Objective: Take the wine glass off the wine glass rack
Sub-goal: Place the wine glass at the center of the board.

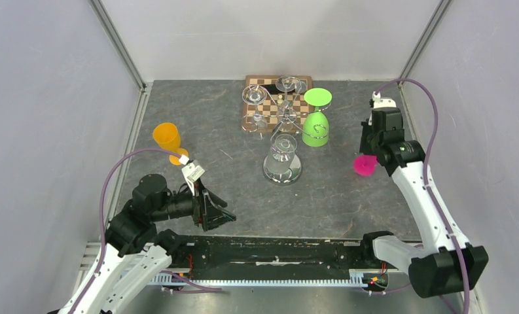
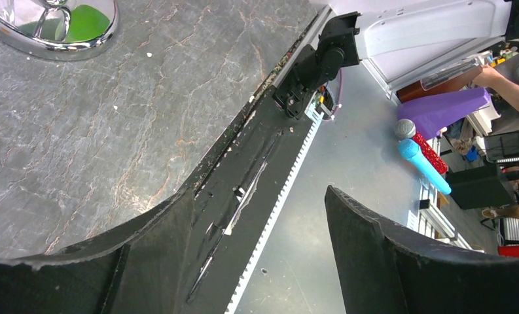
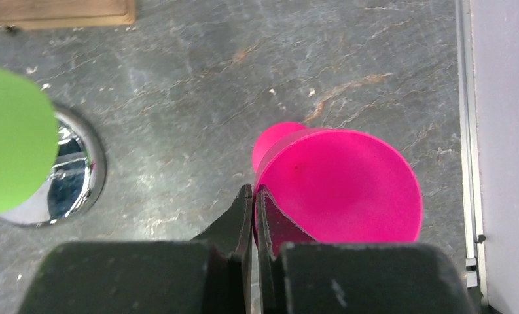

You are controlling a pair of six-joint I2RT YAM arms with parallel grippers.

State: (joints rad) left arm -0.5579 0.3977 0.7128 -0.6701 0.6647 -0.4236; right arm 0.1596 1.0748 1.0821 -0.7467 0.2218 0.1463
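Observation:
The wine glass rack (image 1: 282,169) stands mid-table on its round mirrored base, and its curled hooks reach over the chessboard. A green wine glass (image 1: 316,127) hangs upside down on its right side. Clear glasses (image 1: 252,95) hang at the back. My right gripper (image 1: 374,157) is to the right of the rack, shut on the rim of a pink wine glass (image 3: 338,186), one finger inside the bowl. The rack's base (image 3: 80,176) and the green glass (image 3: 11,144) lie to the left of it. My left gripper (image 2: 260,193) is open and empty near the table's front edge.
An orange wine glass (image 1: 167,139) stands upright on the left of the table. The wooden chessboard (image 1: 256,85) lies at the back under the rack's arms. Grey walls close in the left, back and right sides. The black rail (image 2: 243,163) runs along the front edge.

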